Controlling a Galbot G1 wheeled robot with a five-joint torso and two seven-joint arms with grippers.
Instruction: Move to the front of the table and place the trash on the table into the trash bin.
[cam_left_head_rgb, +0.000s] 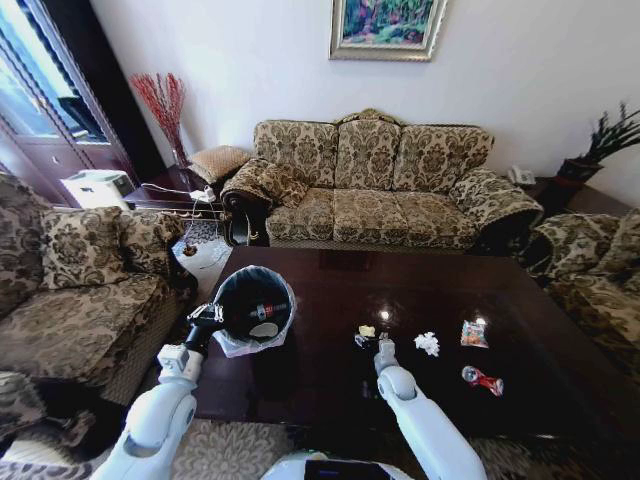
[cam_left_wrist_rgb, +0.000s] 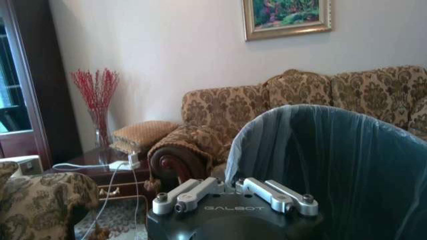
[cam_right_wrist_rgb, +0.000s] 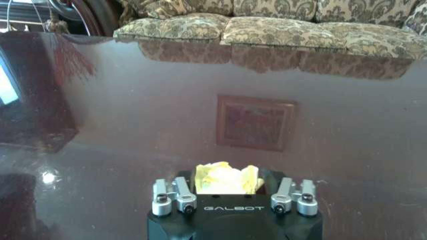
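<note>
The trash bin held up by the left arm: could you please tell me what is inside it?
Inside the trash bin, the whitish bag lining shows, with a pale patch low down and a bottle with a red label lying inside. The bottom beyond that is hidden.

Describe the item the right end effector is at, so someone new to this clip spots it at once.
Start at the dark glossy table in front of the long patterned sofa. Near its front edge, the right end effector sits at a small yellowish scrap, lying between its fingers. It is pale yellow, unlike the white crumpled paper and the orange snack packet and crushed red can to its right.
</note>
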